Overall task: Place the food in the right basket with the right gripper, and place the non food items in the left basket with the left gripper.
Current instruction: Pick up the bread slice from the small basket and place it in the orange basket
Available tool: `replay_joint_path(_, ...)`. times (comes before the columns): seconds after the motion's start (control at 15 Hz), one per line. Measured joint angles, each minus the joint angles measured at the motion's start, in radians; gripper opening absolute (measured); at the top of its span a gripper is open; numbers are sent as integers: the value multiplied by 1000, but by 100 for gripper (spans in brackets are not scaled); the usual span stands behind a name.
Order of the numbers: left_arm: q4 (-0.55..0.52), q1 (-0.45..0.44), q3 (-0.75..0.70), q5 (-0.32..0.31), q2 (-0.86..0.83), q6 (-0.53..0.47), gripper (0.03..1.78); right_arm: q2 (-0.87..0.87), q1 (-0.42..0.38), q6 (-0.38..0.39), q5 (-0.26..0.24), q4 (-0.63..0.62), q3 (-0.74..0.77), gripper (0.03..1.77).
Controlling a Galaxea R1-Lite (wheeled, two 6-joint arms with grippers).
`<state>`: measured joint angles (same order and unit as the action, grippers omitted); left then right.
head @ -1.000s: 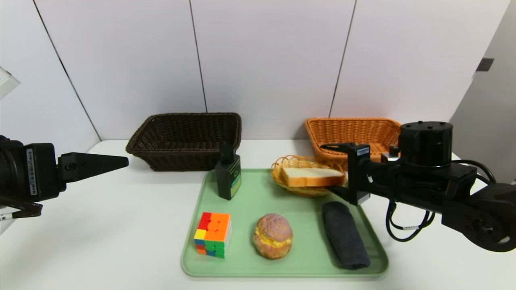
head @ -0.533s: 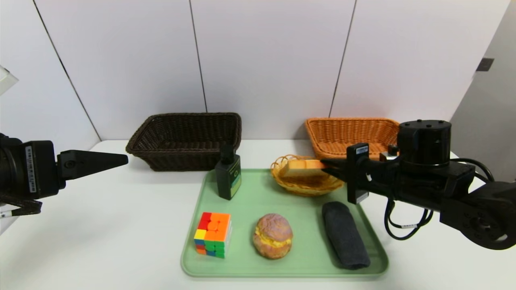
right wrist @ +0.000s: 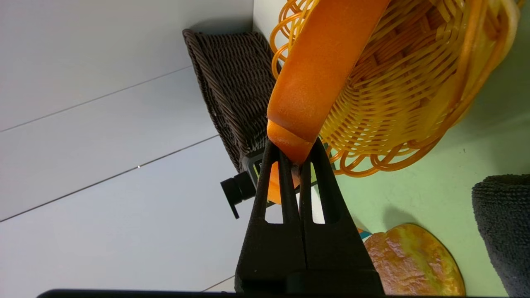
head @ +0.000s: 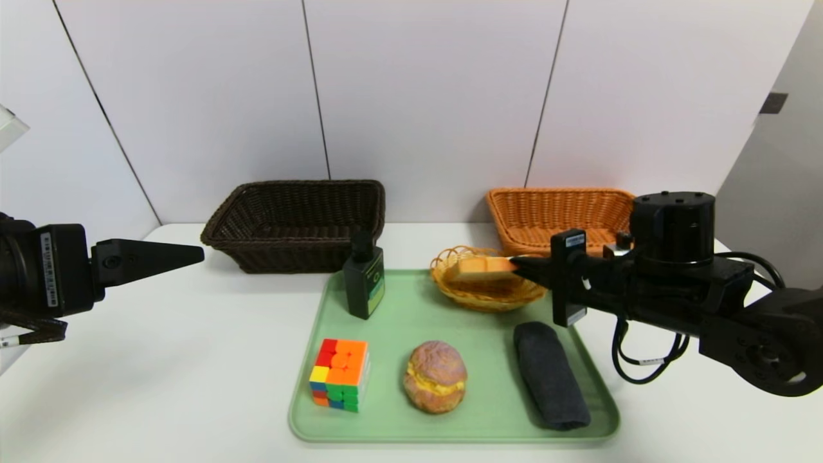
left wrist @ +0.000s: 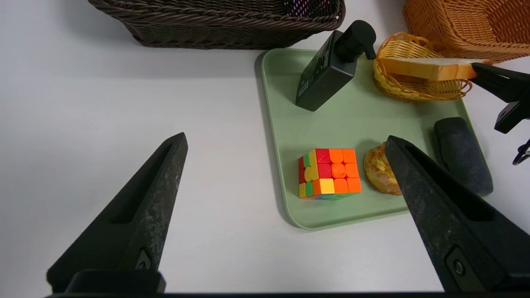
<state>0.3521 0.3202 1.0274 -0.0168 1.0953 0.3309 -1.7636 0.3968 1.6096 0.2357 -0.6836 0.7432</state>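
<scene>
Pinching the bread slice (head: pixel 479 266) by its crust edge over the small oval wicker basket (head: pixel 487 290) at the green tray's (head: pixel 398 411) far right corner, the right tool (head: pixel 516 262) is clamped on it, while the left tool (left wrist: pixel 285 140) hangs spread wide above the counter's (head: pixel 161 360) left edge

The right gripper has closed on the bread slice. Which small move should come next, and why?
Probably lift straight up a little. The right gripper pinches only the bread slice by one corner, and the slice still lies over the small yellow basket, so it should clear that rim first.
</scene>
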Motion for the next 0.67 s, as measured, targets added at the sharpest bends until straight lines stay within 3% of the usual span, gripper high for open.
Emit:
replay_joint_path(0.47,-1,-1,3,2,17,-2,169,74,-4,4,4,195,114,5)
replay_joint_path(0.67,-1,-1,0,0,24,-1,169,133,-13,6,31,269,165,5)
